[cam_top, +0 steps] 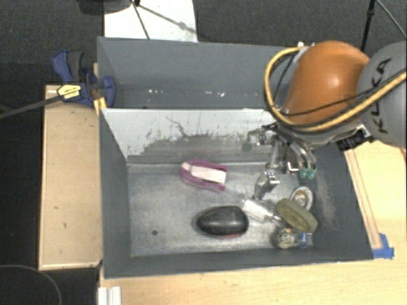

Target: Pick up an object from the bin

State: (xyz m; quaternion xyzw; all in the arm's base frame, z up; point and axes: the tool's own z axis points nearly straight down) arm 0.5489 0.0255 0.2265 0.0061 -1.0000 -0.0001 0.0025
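My gripper (pixel 269 178) hangs low over the right part of the bin, under the orange wrist cover. Just below it lies a small white tube (pixel 257 210), next to an olive-green disc (pixel 296 215). A round silver-rimmed thing (pixel 303 197) lies to the gripper's lower right. To the left, a pink and white packet (pixel 204 174) rests near the back wall, apart from the gripper. Nothing shows as held.
A black oval, mouse-like thing (pixel 221 222) lies at the front middle. A small cluster of bluish and glassy bits (pixel 290 238) sits in the front right corner. The bin's left third has bare floor. The arm and its cables cover the back right corner.
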